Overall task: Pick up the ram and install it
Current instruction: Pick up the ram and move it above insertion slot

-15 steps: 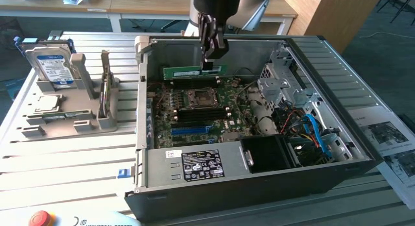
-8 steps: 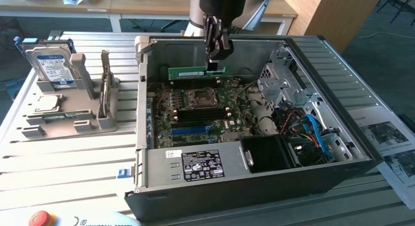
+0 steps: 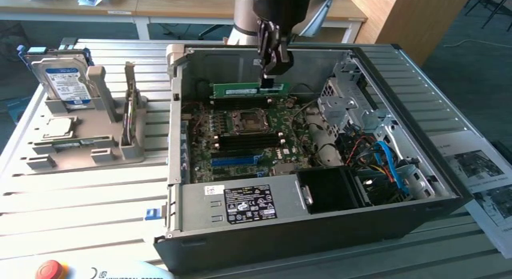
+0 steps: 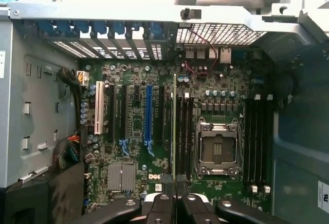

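Note:
The ram (image 3: 236, 89) is a long green stick with a white label. It hangs level inside the open computer case (image 3: 448, 189), above the far end of the motherboard (image 3: 264, 132). My gripper (image 3: 272, 82) is shut on the stick's end at the exterior view's right. In the wrist view the ram (image 4: 174, 126) shows edge-on as a thin line running out from my gripper (image 4: 175, 203). It lies over the black memory slots (image 4: 185, 131) beside the empty processor socket (image 4: 217, 149).
A grey fixture (image 3: 80, 153) at the exterior view's left holds a hard drive (image 3: 62, 78) and a square silver processor (image 3: 57, 128). Inside the case are the power supply (image 3: 248, 204), drive cage (image 3: 344, 102) and blue cables (image 3: 388, 162). Papers (image 3: 480, 165) lie at the right.

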{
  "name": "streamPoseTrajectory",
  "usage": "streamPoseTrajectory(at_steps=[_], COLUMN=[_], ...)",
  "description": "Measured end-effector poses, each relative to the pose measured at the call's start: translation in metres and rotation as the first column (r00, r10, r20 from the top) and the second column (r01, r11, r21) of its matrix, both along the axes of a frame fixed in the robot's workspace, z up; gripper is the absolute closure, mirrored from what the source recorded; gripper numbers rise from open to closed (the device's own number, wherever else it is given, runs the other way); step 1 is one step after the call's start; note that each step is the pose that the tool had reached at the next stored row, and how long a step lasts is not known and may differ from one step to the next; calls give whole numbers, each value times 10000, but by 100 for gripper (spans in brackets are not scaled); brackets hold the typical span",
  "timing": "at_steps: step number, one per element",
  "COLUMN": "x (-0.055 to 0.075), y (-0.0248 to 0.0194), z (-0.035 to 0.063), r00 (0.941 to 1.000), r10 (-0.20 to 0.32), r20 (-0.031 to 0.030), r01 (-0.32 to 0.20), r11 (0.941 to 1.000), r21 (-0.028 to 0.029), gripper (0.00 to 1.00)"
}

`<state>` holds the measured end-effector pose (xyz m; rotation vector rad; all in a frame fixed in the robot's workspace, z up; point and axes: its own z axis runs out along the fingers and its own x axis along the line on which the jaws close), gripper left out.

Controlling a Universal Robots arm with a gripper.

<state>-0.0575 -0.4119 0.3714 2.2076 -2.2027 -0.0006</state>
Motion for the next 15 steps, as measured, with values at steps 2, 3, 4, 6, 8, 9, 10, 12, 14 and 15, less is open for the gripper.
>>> streamPoseTrajectory(at_steps=[2,3,4,6,8,9,10,12,14,15], x=[10,10,10,10,18,32,50,82,87,87], y=[0,0,0,0,0,0,0,0,0,0], z=[0,0,0,-1,-1,-1,-1,-1,-1,-1], r00=[10000,10000,10000,10000,10000,10000,10000,10000,10000,10000], r10=[-16,-16,-17,-17,-17,-17,-17,-18,-17,-18], r20=[-1,-1,-1,0,0,0,0,-1,-1,-1], r01=[16,16,17,17,17,17,17,18,17,18], r11=[10000,10000,10000,10000,10000,10000,10000,10000,10000,10000], r21=[-2,-1,-1,-1,0,-1,-1,-1,-1,-1], gripper=[88,88,88,88,88,88,88,88,88,88])
